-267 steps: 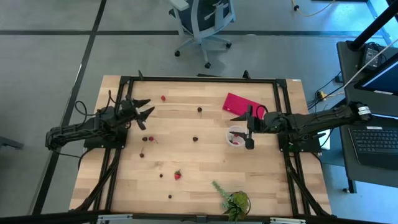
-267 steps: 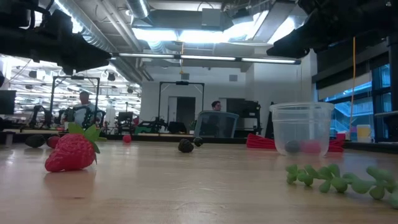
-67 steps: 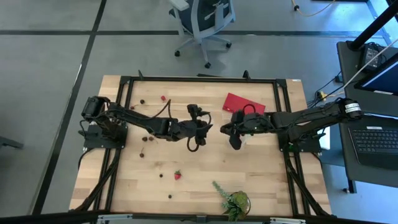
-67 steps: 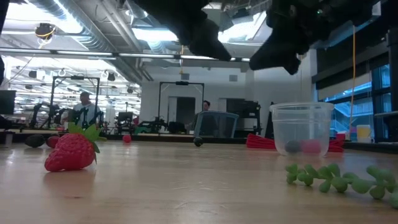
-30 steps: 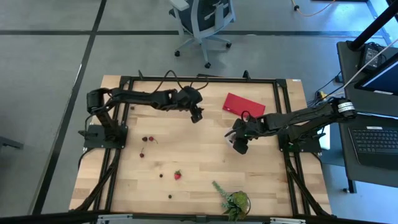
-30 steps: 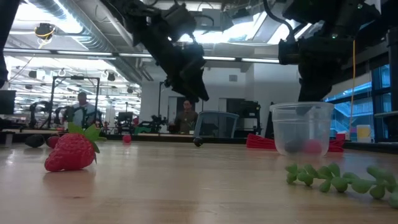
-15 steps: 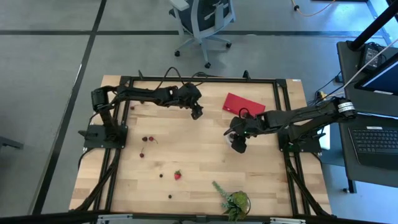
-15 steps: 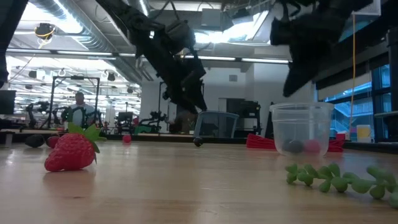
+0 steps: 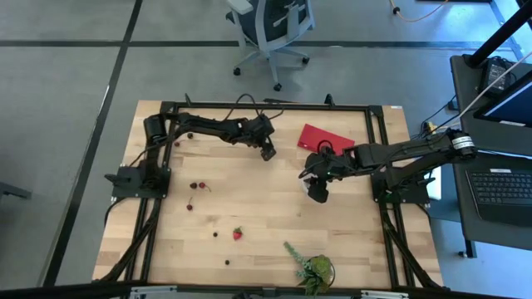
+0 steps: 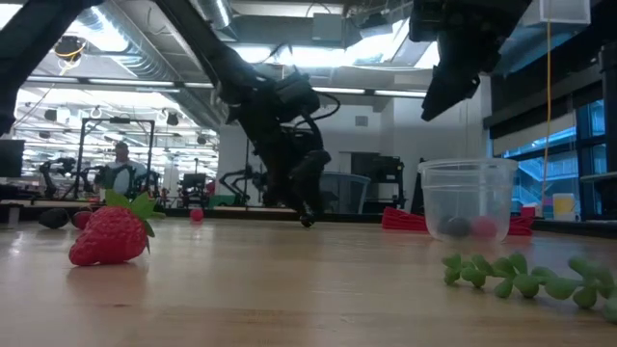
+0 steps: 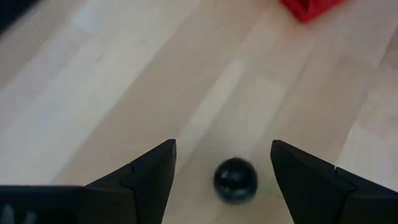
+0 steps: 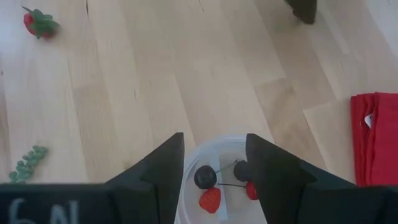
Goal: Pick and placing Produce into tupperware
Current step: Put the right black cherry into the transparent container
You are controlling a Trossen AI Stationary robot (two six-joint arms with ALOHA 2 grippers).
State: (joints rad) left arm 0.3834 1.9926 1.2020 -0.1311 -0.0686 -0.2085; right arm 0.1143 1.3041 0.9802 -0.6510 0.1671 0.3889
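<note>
A dark berry (image 11: 235,180) lies on the wooden table at the far middle. My left gripper (image 11: 224,149) is low over it and open, one finger on either side, touching nothing. The low view shows that gripper (image 10: 307,214) just above the tabletop. The clear cup (image 10: 469,198) stands right of centre with several small red and dark fruits (image 12: 210,186) inside. My right gripper (image 12: 214,140) hangs open above the cup, holding nothing. A strawberry (image 9: 238,234) and loose dark berries (image 9: 194,186) lie on the table's left and near parts.
A flat red piece (image 9: 326,139) lies at the far right, just beyond the cup. A green leafy plant (image 9: 314,270) sits at the near edge, and its beaded stem (image 10: 521,275) trails on the wood. A black frame (image 9: 266,106) borders the table.
My left gripper has sunk from well above the table down to the dark berry at the far middle, staying open. My right gripper has come slightly lower above the cup. The cup has kept its place, but one dark fruit near the table's middle is gone from its spot.
</note>
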